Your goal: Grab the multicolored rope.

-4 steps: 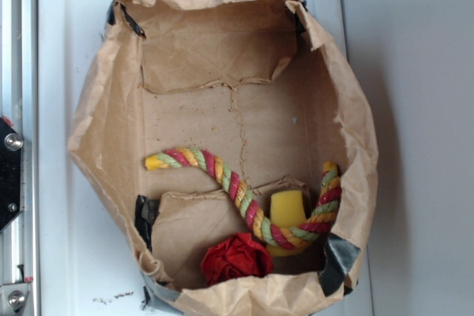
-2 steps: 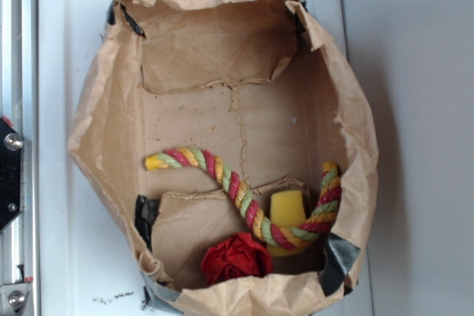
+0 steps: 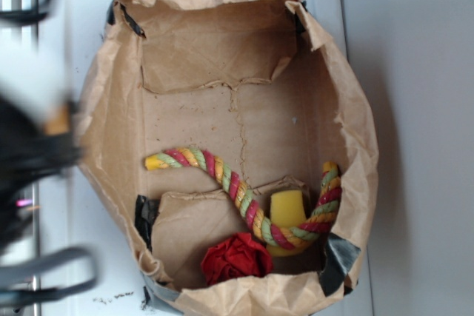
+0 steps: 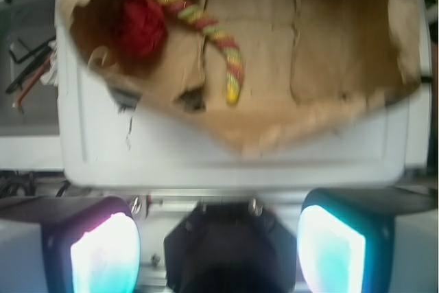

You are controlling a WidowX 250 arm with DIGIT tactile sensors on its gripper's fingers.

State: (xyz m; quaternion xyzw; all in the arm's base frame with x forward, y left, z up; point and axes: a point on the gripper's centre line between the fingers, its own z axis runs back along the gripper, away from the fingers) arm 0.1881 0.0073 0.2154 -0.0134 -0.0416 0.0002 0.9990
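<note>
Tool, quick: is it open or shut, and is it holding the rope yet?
Tool: open and empty. Its fingers stand apart outside the paper bag; the multicolored rope lies untouched inside.

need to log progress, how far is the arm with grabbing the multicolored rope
Done: nothing. The multicolored rope lies untouched in the paper bag, curled around the yellow block. In hand: the gripper hovers outside the bag, wide open, seen as a blur at the exterior view's left edge. Left: reach in, close on the rope, lift.
</note>
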